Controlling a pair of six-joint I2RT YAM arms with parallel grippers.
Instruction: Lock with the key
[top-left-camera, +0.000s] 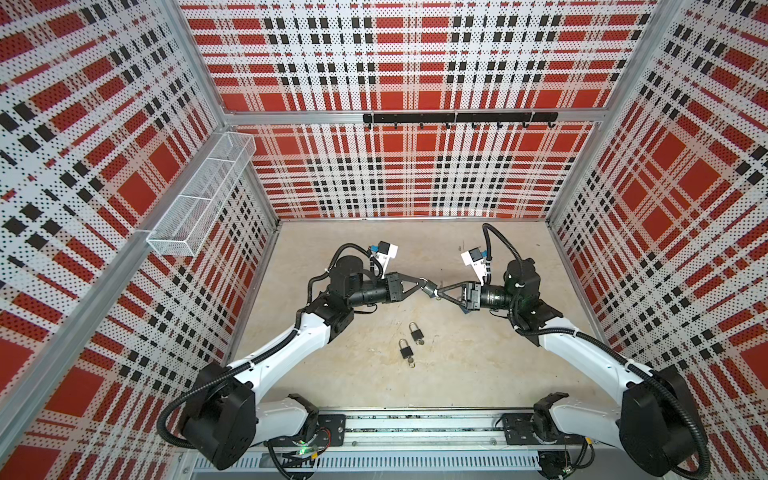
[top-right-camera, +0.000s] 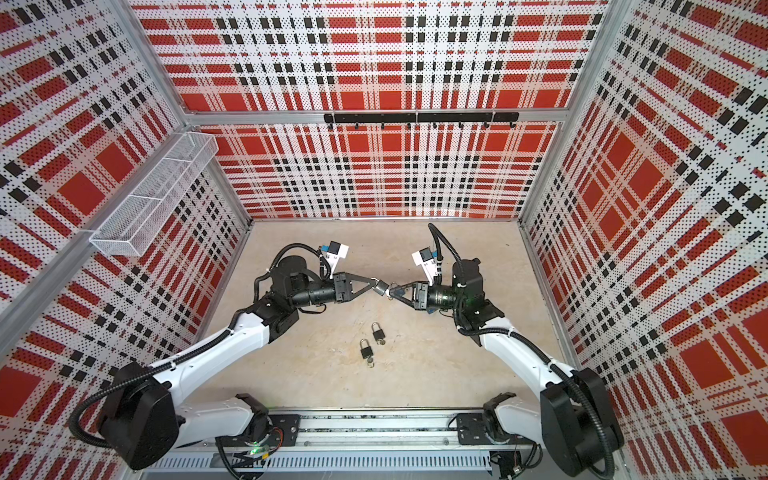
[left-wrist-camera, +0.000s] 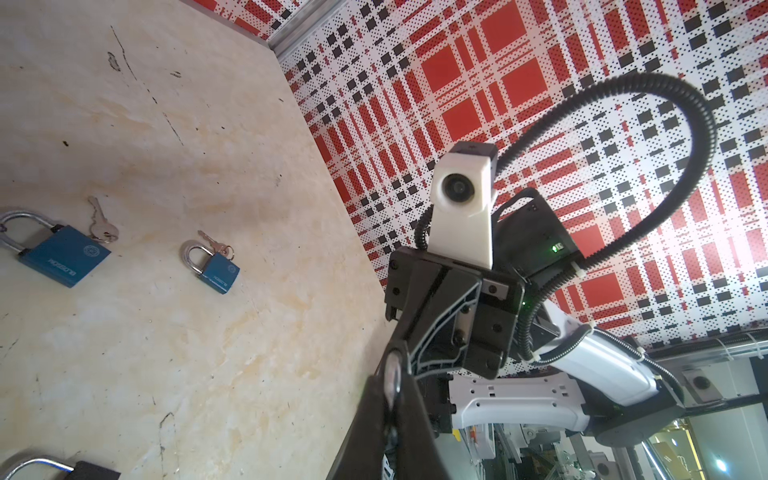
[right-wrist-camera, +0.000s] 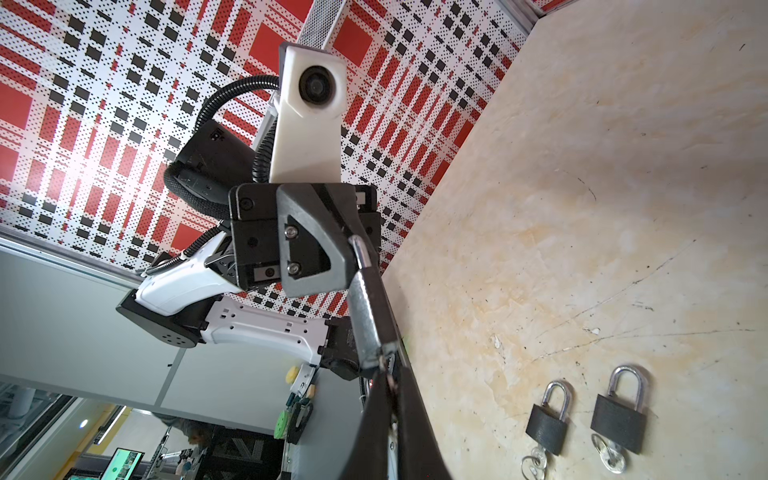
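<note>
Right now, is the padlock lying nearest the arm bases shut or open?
Shut. The padlock lies flat on the table, both shackle legs seated in its body.

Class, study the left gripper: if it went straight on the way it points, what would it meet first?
Probably the right gripper, nearly tip to tip with it and apparently shut on the key. Only the padlock that the left gripper holds lies between them.
</note>
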